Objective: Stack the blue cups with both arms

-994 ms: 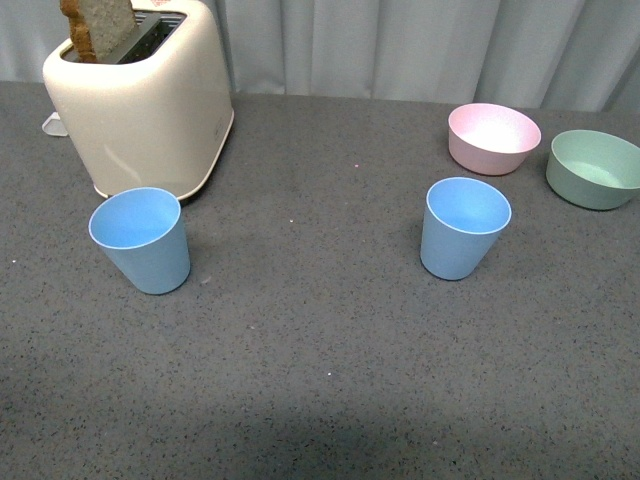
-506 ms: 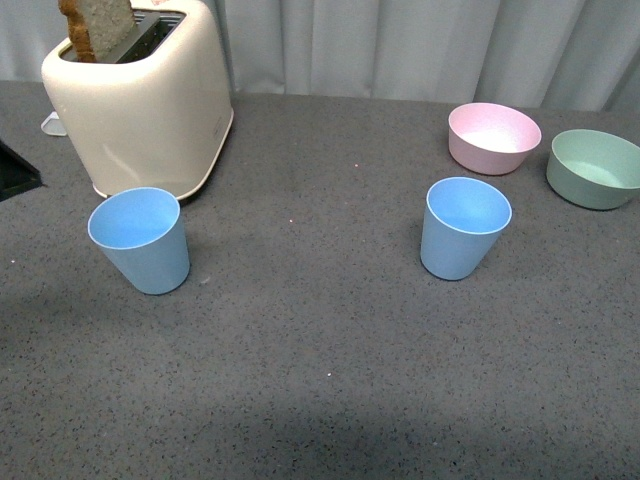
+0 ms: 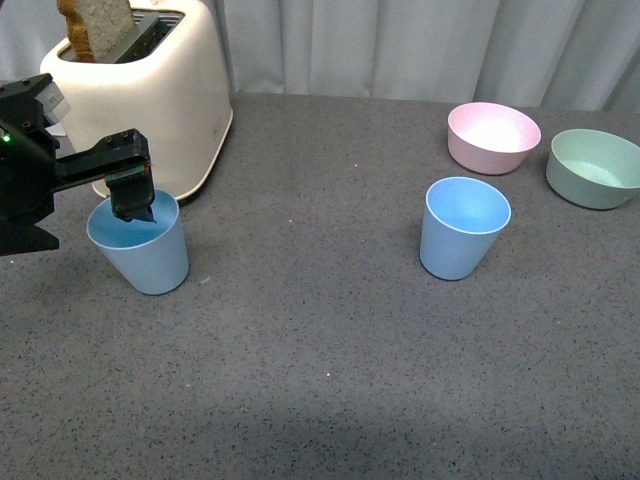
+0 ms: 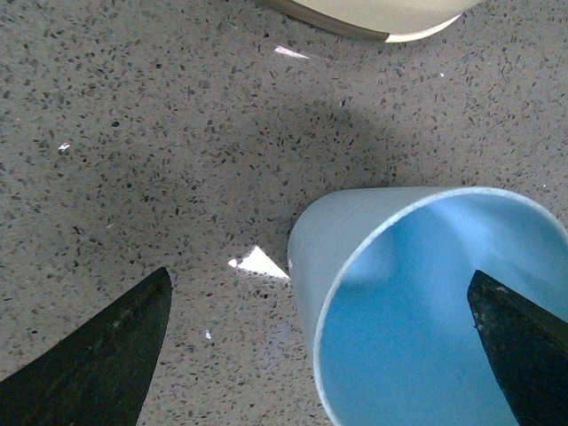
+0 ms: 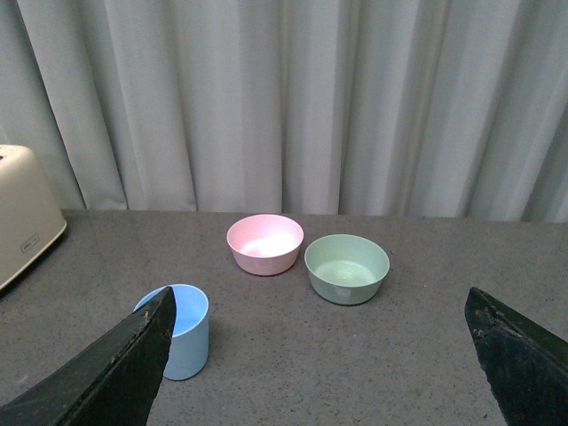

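My left gripper (image 3: 132, 203) hung spread over the left blue cup (image 3: 140, 252), one finger inside the rim and one outside, gripping nothing. That cup stood upright just on the near side of the toaster (image 3: 150, 95). The right blue cup (image 3: 462, 230) stood well apart, near the pink bowl (image 3: 493, 135). The right gripper (image 5: 319, 290) was spread and empty too. I judged that a lopsided pinch could tip the light cup or shove it against the toaster. The table (image 3: 320, 350) was grey and speckled, with a pale curtain (image 3: 400, 45) at the far side.
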